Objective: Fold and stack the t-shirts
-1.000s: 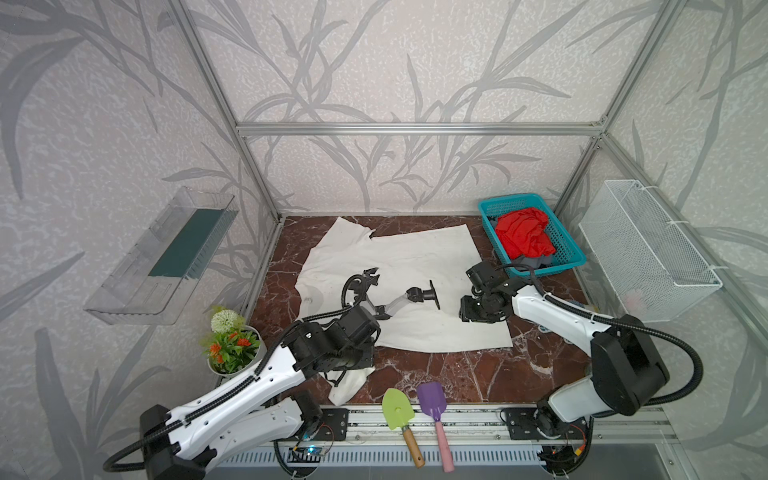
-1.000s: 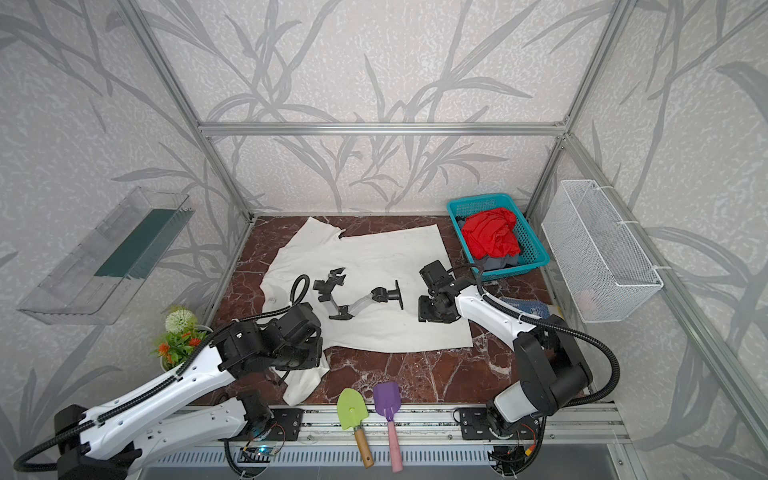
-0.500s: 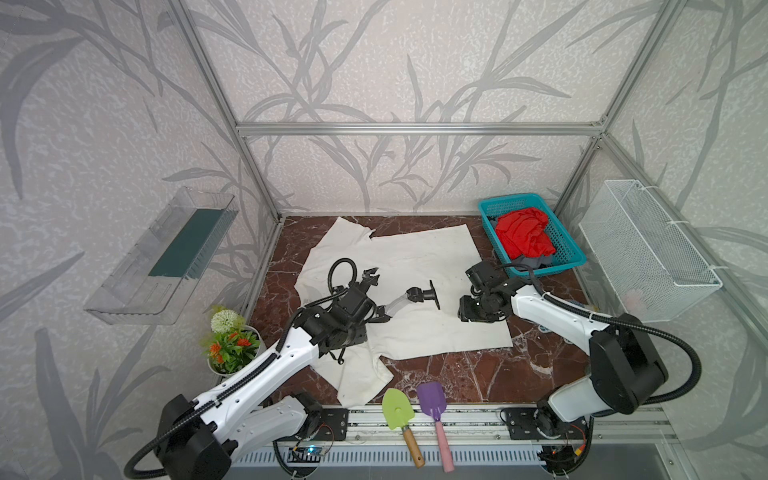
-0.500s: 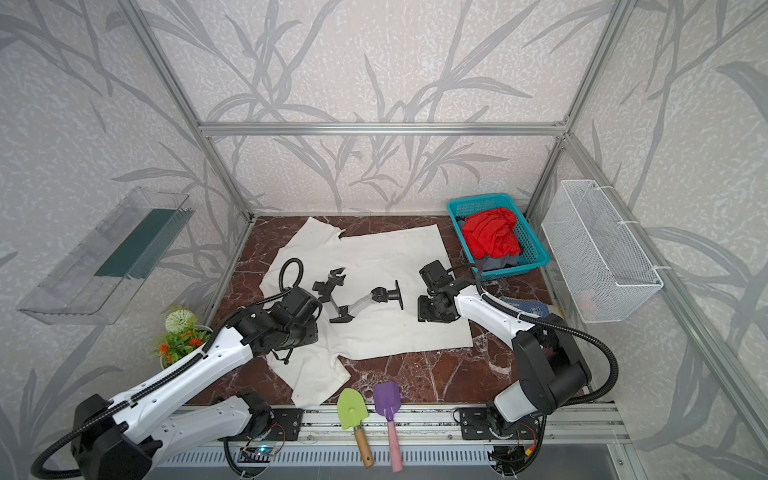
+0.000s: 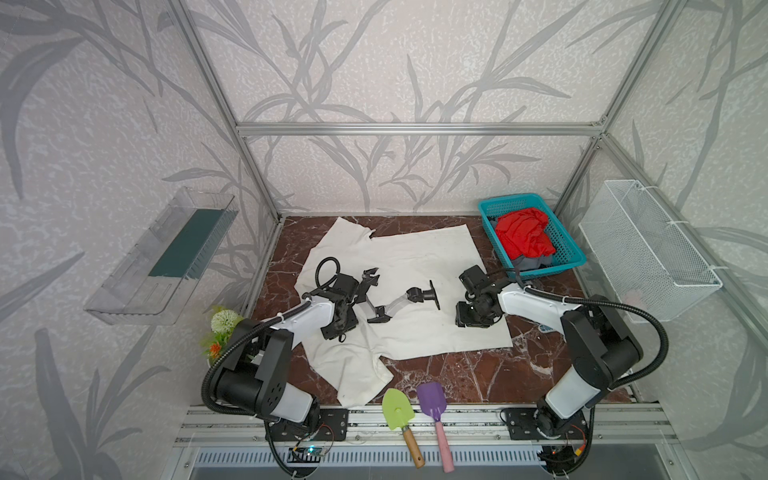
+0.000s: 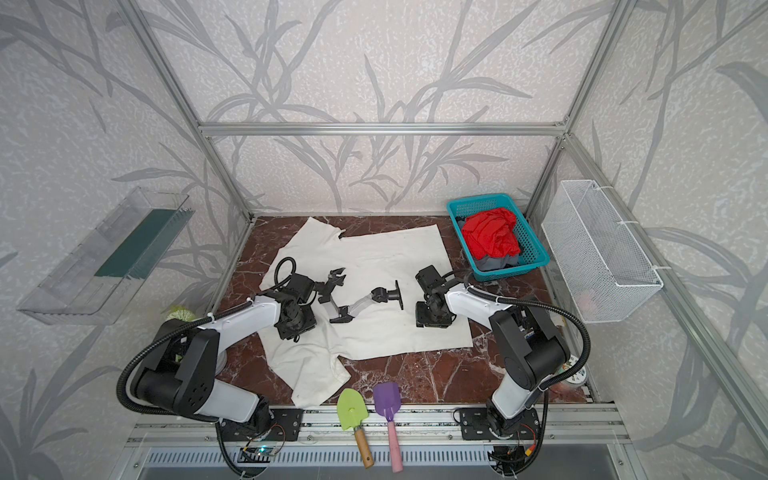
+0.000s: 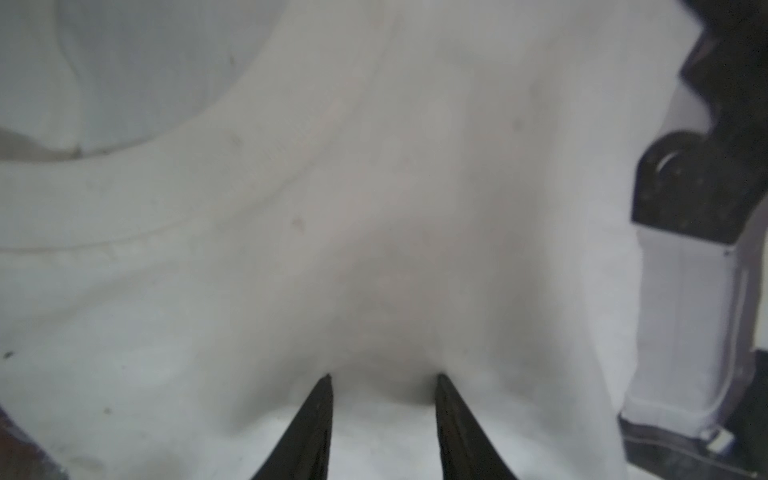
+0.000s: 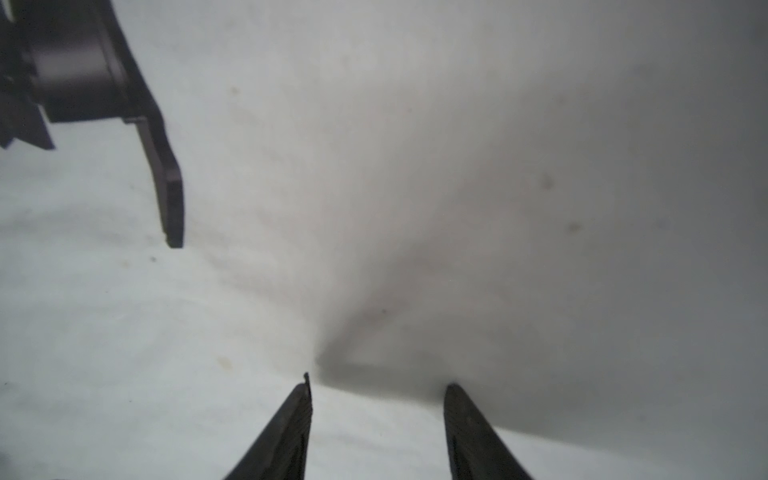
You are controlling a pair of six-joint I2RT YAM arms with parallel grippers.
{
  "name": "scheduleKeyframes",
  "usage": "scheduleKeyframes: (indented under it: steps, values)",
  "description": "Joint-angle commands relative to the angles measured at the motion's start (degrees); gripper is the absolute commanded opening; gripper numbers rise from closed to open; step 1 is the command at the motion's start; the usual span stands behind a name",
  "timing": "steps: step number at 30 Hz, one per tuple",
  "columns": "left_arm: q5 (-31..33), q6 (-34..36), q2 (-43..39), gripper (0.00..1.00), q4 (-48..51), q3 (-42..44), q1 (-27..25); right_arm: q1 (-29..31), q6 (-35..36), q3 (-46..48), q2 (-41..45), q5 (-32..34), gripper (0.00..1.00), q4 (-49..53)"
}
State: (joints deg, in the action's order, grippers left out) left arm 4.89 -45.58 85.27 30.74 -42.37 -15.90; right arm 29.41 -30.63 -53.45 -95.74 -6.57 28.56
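A large cream-white t-shirt (image 5: 419,257) (image 6: 390,257) lies spread on the marble table in both top views, its black-and-grey robot-arm print (image 5: 399,301) facing up. One sleeve (image 5: 361,382) reaches the front edge. My left gripper (image 5: 338,322) (image 7: 384,380) points down onto the shirt's left part, open, its fingertips (image 7: 324,386) pressing a dimple into the cloth. My right gripper (image 5: 471,320) (image 8: 378,384) stands open on the shirt's right part, tips against the cloth. A red t-shirt (image 5: 521,237) lies over a dark grey t-shirt (image 5: 530,262) in the basket.
The teal basket (image 5: 515,200) stands at the back right. A white wire basket (image 5: 648,249) hangs on the right wall and a clear shelf (image 5: 166,253) on the left. A green trowel (image 5: 397,405) and a purple trowel (image 5: 432,399) lie at the front edge. A small plant (image 5: 222,328) stands front left.
My left gripper opened and let go of the front sleeve, which now lies flat toward the front edge. It moved well back, a little left and down onto the shirt. The right gripper hardly moved.
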Motion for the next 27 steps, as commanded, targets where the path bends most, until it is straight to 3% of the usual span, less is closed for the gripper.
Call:
scheduleKeyframes:
  steps: [1,7,13,18,21,24,27]
  values:
    - [-0.34,-2.25,0.86,0.42,-1.29,2.69,1.08,-0.19,-1.75,3.72,-0.50,0.20,0.52,0.60]
    - [1.56,-4.65,-4.85,0.42,2.48,6.07,2.18,-0.16,-4.36,9.05,2.52,1.79,0.51,3.00]
    - [6.31,-8.18,-20.49,0.41,11.38,9.28,3.10,0.32,-7.82,14.32,10.49,2.74,0.50,7.33]
    - [10.91,-0.82,-30.83,0.41,10.19,5.04,3.66,2.26,-4.46,5.25,17.46,7.74,0.50,14.95]
    - [9.27,6.52,-25.93,0.41,5.89,-1.40,4.14,2.28,-0.57,-1.40,16.69,10.43,0.51,11.49]
    - [3.65,12.12,-12.16,0.45,2.95,-10.98,5.62,1.63,3.04,-8.24,11.12,9.49,0.51,5.52]
    - [-0.61,15.46,2.57,0.45,4.28,-22.42,7.50,0.74,5.24,-16.61,2.16,7.23,0.51,5.90]
